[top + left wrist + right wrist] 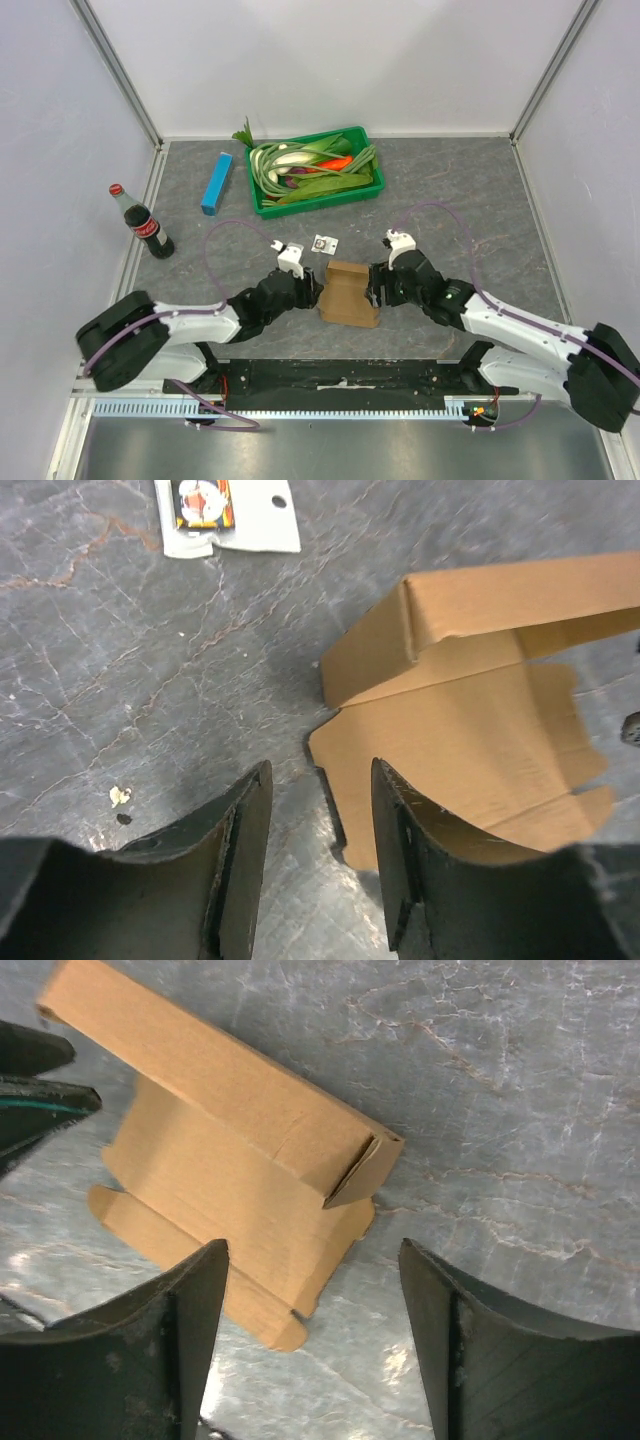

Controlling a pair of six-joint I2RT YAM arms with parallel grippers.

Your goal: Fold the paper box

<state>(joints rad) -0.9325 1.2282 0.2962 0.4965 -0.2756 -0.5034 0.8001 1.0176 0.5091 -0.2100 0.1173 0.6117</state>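
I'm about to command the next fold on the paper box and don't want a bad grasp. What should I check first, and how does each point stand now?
1. Left gripper open: ok, jaws apart at the left edge of the paper box.
2. Right gripper open: ok, jaws wide at the opposite edge.
3. Box held by a gripper: not ok, neither is shut on it.
4. One long flap raised: ok; the other panels lie flat on the table.
5. White card clear of the box: ok, it lies apart, beyond it.
6. Firmness of the creases: cannot tell.
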